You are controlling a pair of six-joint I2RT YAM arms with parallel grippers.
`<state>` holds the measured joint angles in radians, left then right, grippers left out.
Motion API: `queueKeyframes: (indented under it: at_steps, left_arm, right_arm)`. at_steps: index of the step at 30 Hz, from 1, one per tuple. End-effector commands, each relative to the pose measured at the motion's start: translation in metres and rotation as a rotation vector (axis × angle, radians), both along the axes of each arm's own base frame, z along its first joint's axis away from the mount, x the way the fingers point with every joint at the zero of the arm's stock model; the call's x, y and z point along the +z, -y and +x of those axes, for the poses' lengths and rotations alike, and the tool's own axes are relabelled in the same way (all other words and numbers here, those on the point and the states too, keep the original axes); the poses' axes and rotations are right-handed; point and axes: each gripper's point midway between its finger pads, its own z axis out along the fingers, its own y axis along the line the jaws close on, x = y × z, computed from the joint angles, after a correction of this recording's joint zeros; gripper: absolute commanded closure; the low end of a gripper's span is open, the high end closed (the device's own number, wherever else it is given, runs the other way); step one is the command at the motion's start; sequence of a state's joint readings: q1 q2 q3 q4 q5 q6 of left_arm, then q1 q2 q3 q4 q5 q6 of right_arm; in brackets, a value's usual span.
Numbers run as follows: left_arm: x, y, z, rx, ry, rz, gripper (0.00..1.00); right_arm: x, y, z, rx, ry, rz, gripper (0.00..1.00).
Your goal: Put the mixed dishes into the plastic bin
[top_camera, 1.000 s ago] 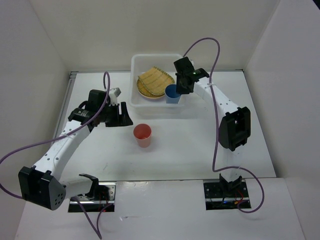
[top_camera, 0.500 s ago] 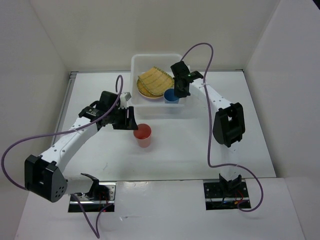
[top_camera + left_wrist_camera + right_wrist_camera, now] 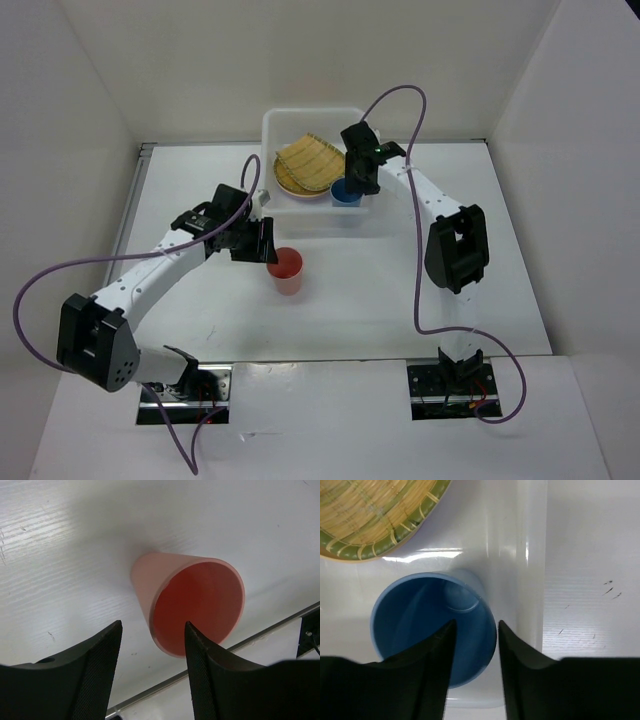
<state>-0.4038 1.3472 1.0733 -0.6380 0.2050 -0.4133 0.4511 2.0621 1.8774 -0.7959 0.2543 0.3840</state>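
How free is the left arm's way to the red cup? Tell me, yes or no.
Probably yes. The left tool is open right beside the red cup, which stands alone on the table, with nothing between them.

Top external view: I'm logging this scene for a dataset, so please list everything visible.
Translucent white rectangular plastic bin: one, far middle of table.
Yellow woven-look squarish tray: one, atop round dishes in bin; their count unclear.
Blue cup: one, bin's near right corner.
Red cup: one, upright near table centre.
White table: one.
Purple cables: two, one per arm.
Left gripper: black, open beside red cup.
Right gripper: black, open over blue cup's rim.
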Motion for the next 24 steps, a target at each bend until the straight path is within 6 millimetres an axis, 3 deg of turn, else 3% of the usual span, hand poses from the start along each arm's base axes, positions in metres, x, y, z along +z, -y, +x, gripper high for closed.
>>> queueKeyframes:
  at_steps: [1, 3, 7, 9, 10, 11, 13, 14, 17, 18, 22, 24]
  left_arm:
    - [0.003, -0.002, 0.01, -0.009, 0.043, 0.033, 0.4]
    - [0.0, 0.001, 0.009, -0.018, 0.034, 0.037, 0.41]
    - [-0.007, -0.002, 0.011, -0.008, 0.022, 0.06, 0.44]
    - [-0.01, 0.0, 0.013, -0.01, 0.025, 0.07, 0.45]
    - [-0.014, 0.001, 0.012, -0.014, 0.017, 0.082, 0.48]
    - [-0.018, -0.001, 0.014, -0.007, 0.012, 0.098, 0.56]
    - [-0.024, -0.001, 0.014, 0.002, 0.006, 0.114, 0.68]
    - [-0.024, -0.003, 0.015, 0.009, 0.01, 0.124, 0.82]
    - [-0.022, -0.003, 0.015, 0.019, 0.015, 0.136, 1.0]
    - [-0.022, -0.003, 0.015, 0.019, 0.015, 0.136, 1.0]
    - [0.008, -0.007, 0.012, 0.012, 0.054, 0.138, 1.0]
    - [0.039, -0.008, 0.012, 0.007, 0.107, 0.119, 1.0]
  right_arm:
    - [0.034, -0.008, 0.016, -0.002, 0.099, 0.029, 0.52]
    - [0.042, -0.008, 0.015, 0.01, 0.109, 0.036, 0.46]
    - [0.066, -0.014, 0.016, 0.019, 0.151, 0.058, 0.21]
    - [0.088, -0.017, 0.012, 0.023, 0.19, 0.07, 0.17]
    - [0.09, -0.016, 0.01, 0.023, 0.184, 0.067, 0.14]
    - [0.105, -0.021, 0.009, 0.028, 0.22, 0.075, 0.08]
    - [0.117, -0.02, 0.001, 0.031, 0.229, 0.072, 0.04]
    - [0.132, -0.023, -0.002, 0.034, 0.261, 0.082, 0.0]
    - [0.16, -0.022, -0.011, 0.029, 0.311, 0.109, 0.0]
    - [0.167, -0.02, -0.013, 0.028, 0.323, 0.116, 0.0]
    - [0.199, -0.014, -0.028, 0.026, 0.382, 0.165, 0.0]
    - [0.219, -0.021, -0.041, 0.078, 0.408, 0.236, 0.0]
